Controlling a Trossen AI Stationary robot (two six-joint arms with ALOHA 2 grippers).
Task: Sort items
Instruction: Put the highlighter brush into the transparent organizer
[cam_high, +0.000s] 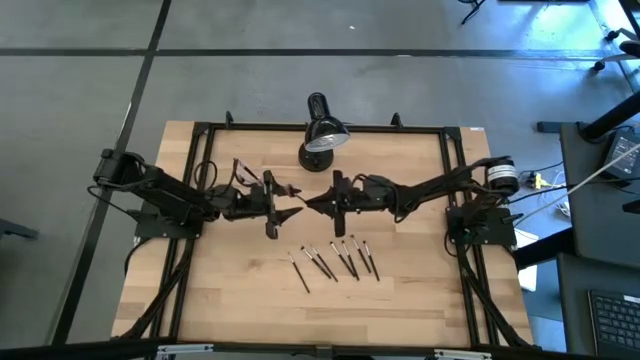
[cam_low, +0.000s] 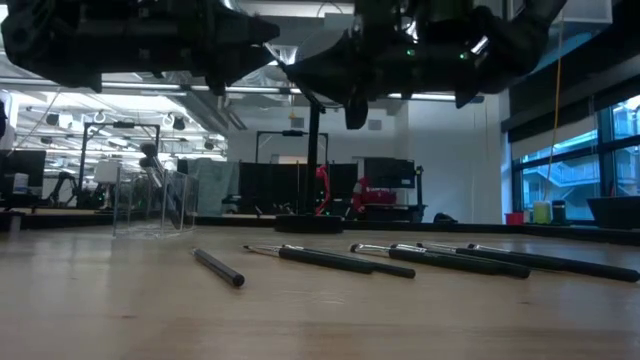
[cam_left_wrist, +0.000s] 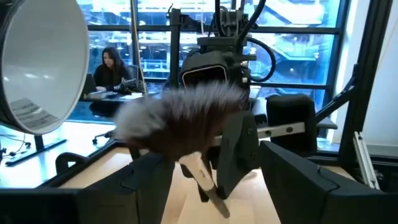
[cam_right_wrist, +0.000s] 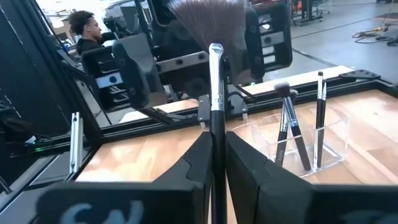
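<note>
Brushes (cam_high: 335, 262) lie in a loose row on the bench (cam_high: 240, 290), just in front of the spot where our two arms meet. One more, a fluffy brush (cam_right_wrist: 216, 93), is up in the air. Our right fingers (cam_right_wrist: 245, 168) are closed tight on its dark handle, bristles up. Our left fingers (cam_left_wrist: 143, 186) are spread wide, one on each side of that brush and holding nothing.

We read this as a hand-over or a carry to the clear holder (cam_right_wrist: 336, 140), where several brushes already stand.

What worries us:
- The handle is thin and smooth. If the right lets go before the left has closed on it, the brush falls onto the row below and scatters it.
- If the left closes on the soft bristles and not the handle, it gets no real hold.
- The arms are very near each other, so a small misjudged move could knock them together.
- The lamp (cam_high: 322, 135) stands close behind and could be clipped on the way to the holder.
</note>
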